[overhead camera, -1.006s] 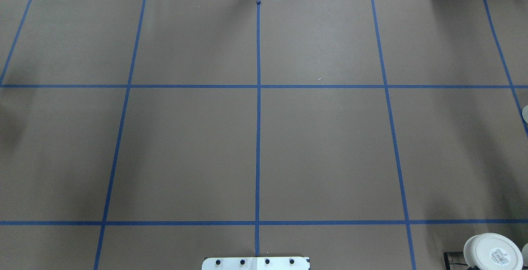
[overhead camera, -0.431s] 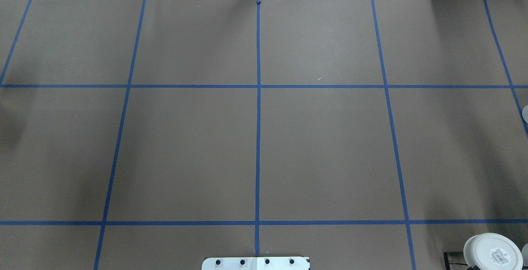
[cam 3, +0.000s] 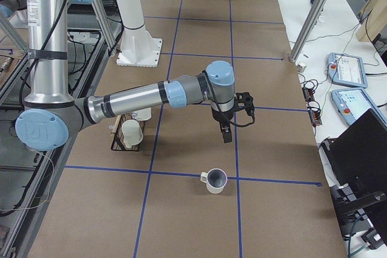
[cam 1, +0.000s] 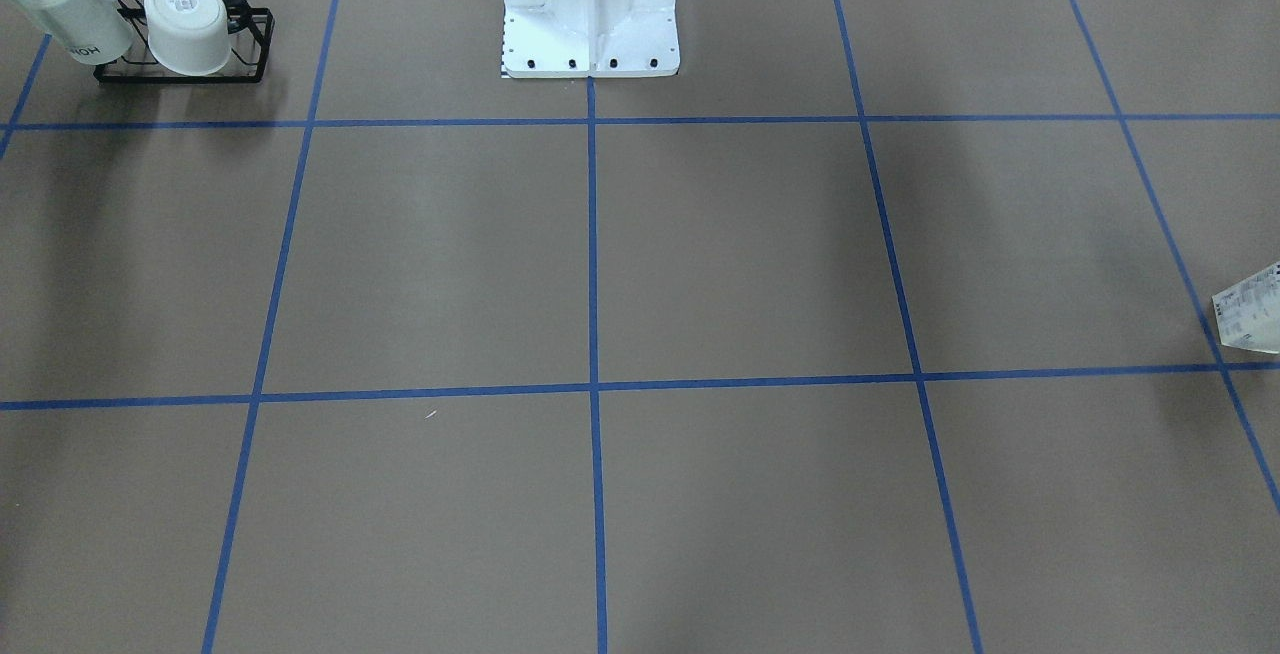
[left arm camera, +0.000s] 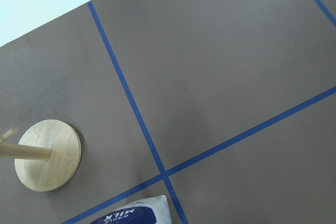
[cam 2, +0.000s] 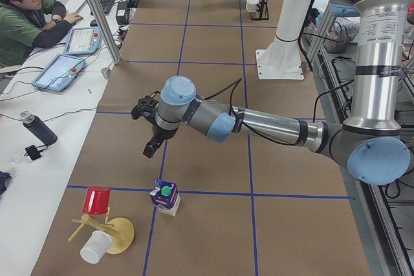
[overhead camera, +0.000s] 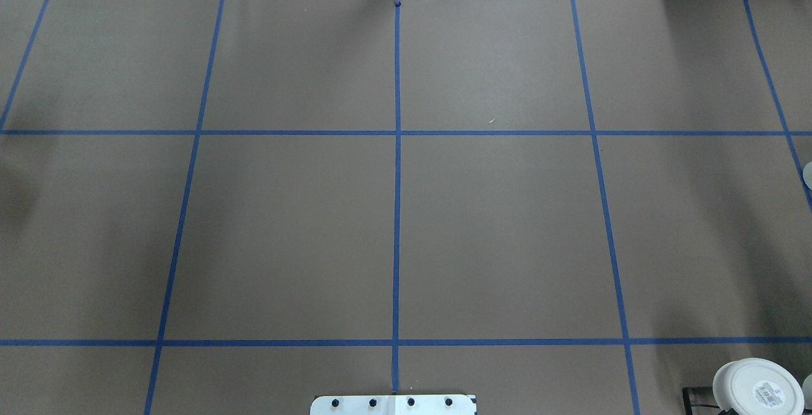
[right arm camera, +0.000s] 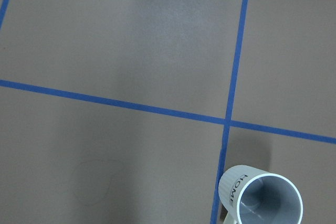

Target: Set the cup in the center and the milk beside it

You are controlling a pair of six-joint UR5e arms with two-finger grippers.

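The cup [cam 3: 214, 180], a white mug with a grey inside, stands at the table's right end. In the right wrist view it [right arm camera: 261, 199] sits at the bottom edge by a tape crossing, with "HOME" printed on its side. My right gripper [cam 3: 226, 135] hangs above the table a little short of the cup; I cannot tell if it is open. The milk [cam 2: 165, 197], a carton with a blue top and green cap, stands at the left end, and its top shows in the left wrist view [left arm camera: 131, 214]. My left gripper [cam 2: 149, 149] hovers above and short of it; I cannot tell its state.
A wooden mug tree [cam 2: 107, 232] holding a red cup [cam 2: 96, 200] and a white cup stands beside the milk. A black wire rack [cam 1: 180, 54] with white mugs sits near the robot base [cam 1: 590, 34] on the right-arm side. An operator sits at a side desk [cam 2: 26, 17].
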